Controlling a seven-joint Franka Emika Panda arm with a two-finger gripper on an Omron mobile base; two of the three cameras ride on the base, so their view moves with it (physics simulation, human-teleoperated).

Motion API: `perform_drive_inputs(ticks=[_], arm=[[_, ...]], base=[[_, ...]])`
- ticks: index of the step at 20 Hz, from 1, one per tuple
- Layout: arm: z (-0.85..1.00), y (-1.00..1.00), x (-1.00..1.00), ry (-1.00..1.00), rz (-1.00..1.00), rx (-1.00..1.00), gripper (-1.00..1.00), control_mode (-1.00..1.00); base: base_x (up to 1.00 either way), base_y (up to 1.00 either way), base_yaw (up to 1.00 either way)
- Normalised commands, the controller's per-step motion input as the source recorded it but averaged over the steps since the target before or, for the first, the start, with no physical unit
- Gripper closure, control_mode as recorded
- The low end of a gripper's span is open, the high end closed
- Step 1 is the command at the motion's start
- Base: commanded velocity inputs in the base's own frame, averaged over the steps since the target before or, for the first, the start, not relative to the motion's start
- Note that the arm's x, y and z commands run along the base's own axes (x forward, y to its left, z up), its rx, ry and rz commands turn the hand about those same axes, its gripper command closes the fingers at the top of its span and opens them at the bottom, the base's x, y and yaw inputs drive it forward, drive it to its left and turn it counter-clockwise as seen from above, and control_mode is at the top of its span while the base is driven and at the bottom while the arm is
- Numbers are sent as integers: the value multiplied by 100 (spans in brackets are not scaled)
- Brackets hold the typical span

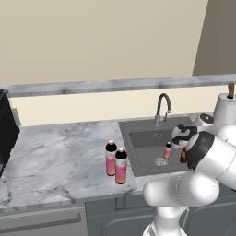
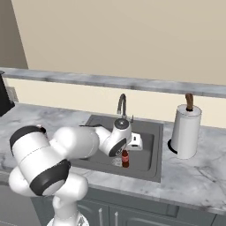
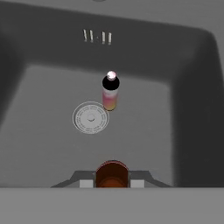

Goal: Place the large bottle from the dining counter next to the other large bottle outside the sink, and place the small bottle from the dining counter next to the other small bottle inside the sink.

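gripper (image 3: 112,181) clamps the small brown cola bottle (image 3: 112,173) at frame bottom, inside the sink (image 3: 192,109), below the pale pink bottle (image 3: 110,94).

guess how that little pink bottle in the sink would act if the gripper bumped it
The pink bottle stands upright on a narrow base, so it would probably tip easily. Its round body would likely roll across the flat sink floor, maybe toward the drain beside it. It looks small, so probably light.

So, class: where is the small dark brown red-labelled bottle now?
The small dark brown red-labelled bottle is gripped in the shut gripper, inside the dark grey sink, near the round drain.
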Motion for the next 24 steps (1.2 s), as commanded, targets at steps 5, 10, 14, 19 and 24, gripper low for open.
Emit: perform_drive_inputs(ticks=[5,10,14,19,24], arm=[[-10,0,6,0,1,0,100,-100],[-6,0,6,0,1,0,100,-100],[0,0,12,-1,1,0,100,-100],[-3,0,12,-1,1,0,100,-100],[-11,0,5,0,1,0,100,-100]], base=[[0,0,0],[0,0,0],[0,0,0],[0,0,0],[0,0,0]])
